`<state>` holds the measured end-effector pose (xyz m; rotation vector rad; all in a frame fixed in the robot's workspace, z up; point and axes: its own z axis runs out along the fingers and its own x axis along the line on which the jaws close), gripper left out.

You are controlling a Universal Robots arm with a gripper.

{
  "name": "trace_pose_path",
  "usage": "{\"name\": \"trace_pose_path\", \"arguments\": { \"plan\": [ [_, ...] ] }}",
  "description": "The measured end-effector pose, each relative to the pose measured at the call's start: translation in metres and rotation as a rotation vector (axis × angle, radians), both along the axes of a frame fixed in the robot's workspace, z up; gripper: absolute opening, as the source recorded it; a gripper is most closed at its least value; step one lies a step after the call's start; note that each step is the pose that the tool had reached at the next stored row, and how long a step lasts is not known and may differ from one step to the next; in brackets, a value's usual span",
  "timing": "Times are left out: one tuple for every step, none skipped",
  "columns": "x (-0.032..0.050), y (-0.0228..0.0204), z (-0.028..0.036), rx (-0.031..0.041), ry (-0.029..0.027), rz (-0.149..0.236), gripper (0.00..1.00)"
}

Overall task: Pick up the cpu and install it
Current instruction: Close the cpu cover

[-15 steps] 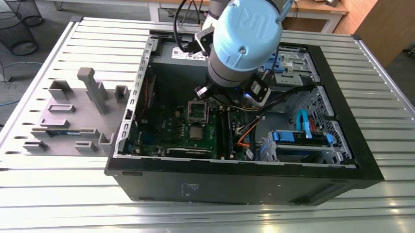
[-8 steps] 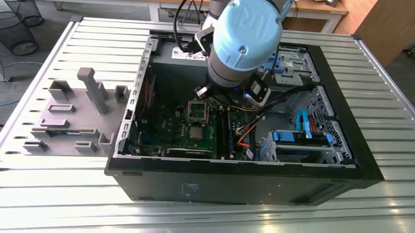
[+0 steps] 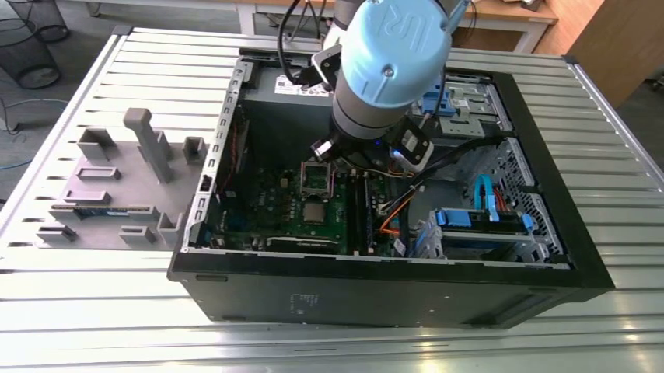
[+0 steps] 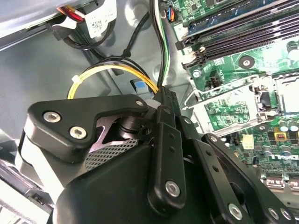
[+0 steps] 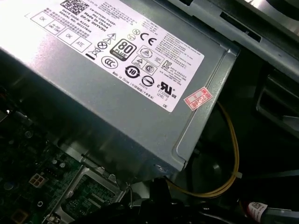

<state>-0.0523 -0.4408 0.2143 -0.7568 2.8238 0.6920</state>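
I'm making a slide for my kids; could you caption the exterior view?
Robot arm reaches down into an open computer case on a slatted metal table, over its green motherboard.

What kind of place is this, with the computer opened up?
Probably a robot lab or workshop: a robot arm reaches into an open computer case lying on a slatted metal table.

The gripper [image 4: 164, 154], black and jointed with silver bolts [image 4: 172, 188], sits in the foreground. Behind it lies the green circuit board [image 4: 261, 135], with long dark memory slots [image 4: 243, 32] along one edge and a square metal frame [image 4: 224, 109] just beside the socket [image 4: 286, 93]. A bundle of yellow and black wires [image 4: 112, 69] curves over the grey metal of the case [image 4: 42, 65], bound by a white tie [image 4: 76, 80].
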Motion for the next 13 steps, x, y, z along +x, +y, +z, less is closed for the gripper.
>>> {"name": "trace_pose_path", "arguments": {
  "plan": [
    [0.0,0.0,0.0001,-0.0052,0.0001,0.0,0.11],
    [-0.0001,0.0,0.0001,-0.014,0.0001,0.0,0.11],
    [0.0,0.0,0.0,-0.0245,0.0,0.0,0.11],
    [0.0,-0.0001,0.0,-0.0349,0.0,0.0,0.11],
    [0.0,-0.0001,0.0,-0.0455,0.0001,0.0,0.11],
    [0.0,-0.0001,0.0,-0.0559,0.0001,0.0,0.11],
    [0.0,-0.0001,0.0,-0.0665,0.0001,0.0,0.11],
    [0.0,-0.0001,-0.0001,-0.0746,0.0002,0.0,0.11],
    [0.0001,-0.0001,-0.0003,-0.0788,0.0001,0.0,0.11],
    [0.0001,-0.0001,-0.0006,-0.0801,0.0002,0.0,0.11],
    [0.0,-0.0001,-0.0007,-0.0803,0.0002,0.0,0.11],
    [0.0,-0.0001,-0.0007,-0.0804,0.0002,0.0,0.11],
    [0.0,-0.0001,-0.0008,-0.0804,0.0002,0.0,0.11]
  ]
}}
